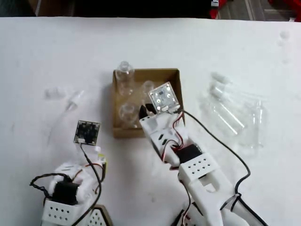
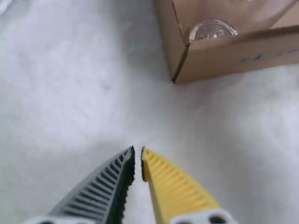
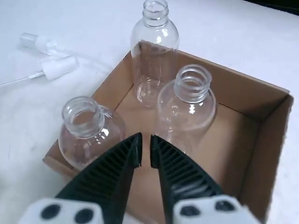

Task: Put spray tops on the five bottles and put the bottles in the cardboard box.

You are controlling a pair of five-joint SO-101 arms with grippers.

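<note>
Right gripper (image 3: 145,151) pinched together, empty, above cardboard box (image 3: 261,121) with three topless bottles (image 3: 187,102) upright. Left gripper (image 2: 138,163) same, by box corner. Spray tops (image 3: 56,65) lie beside box; high view adds spare bottles (image 1: 230,113) lying right.

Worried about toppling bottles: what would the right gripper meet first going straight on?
Probably the cardboard box floor, through the gap between the corner bottle and the middle bottle; depth unclear, it might graze either.

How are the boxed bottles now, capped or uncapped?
Uncapped. The three bottles stand upright in the box with bare open necks; spray tops lie outside it.
</note>
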